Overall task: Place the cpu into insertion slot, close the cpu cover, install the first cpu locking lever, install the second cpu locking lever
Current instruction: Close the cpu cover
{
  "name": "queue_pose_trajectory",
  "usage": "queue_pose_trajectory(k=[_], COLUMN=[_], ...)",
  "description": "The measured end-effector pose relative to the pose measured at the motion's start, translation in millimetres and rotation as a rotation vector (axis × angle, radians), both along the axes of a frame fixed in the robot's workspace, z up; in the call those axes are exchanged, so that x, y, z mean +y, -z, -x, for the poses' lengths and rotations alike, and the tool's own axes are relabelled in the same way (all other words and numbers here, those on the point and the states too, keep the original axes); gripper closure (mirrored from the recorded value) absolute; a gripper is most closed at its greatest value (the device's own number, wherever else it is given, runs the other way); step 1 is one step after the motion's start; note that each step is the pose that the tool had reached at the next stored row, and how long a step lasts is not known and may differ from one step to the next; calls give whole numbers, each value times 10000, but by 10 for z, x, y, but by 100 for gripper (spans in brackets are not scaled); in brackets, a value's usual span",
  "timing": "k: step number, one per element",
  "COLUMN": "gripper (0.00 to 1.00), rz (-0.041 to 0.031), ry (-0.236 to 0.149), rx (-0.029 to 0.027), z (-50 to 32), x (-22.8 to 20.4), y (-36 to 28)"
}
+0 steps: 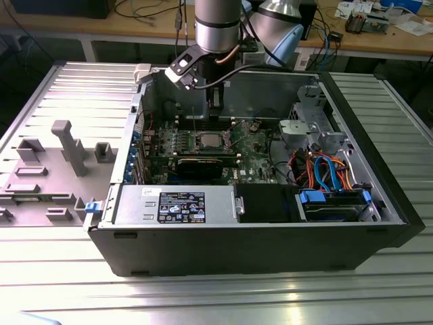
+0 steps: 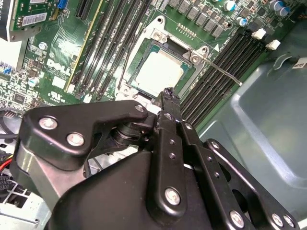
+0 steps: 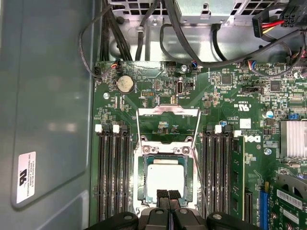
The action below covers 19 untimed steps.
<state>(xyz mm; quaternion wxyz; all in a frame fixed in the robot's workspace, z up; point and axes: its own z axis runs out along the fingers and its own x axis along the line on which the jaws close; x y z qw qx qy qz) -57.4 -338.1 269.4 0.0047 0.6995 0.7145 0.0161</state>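
Showing the task after its first step: the cpu [image 3: 165, 178] lies flat in the slot [image 3: 142, 165], its grey top framed by the socket rim in both wrist views. The cover [image 3: 168, 109] is not yet closed. It appears to be folded back beyond the slot, with the green board [image 3: 225, 96] visible through its cut-out, though its exact tilt is hard to read from this angle. One lever [image 2: 224, 73] juts free across the memory slots [image 2: 211, 91], unlatched, so the cover step and both lever steps are judged to remain. The tool [image 3: 168, 194] hangs over the cpu's edge with its fingertips pressed together, narrow and holding nothing. Whether it touches the chip cannot be told. In the exterior view the arm [image 1: 216, 27] reaches down into the open case [image 1: 270, 237].
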Motion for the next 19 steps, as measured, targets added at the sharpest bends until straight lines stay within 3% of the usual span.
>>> queue_pose_trajectory(k=[4, 19], gripper=[89, 89], rz=[0, -1], ry=[0, 0], rx=[0, 0], z=[0, -26], x=[0, 0], y=[-47, -49])
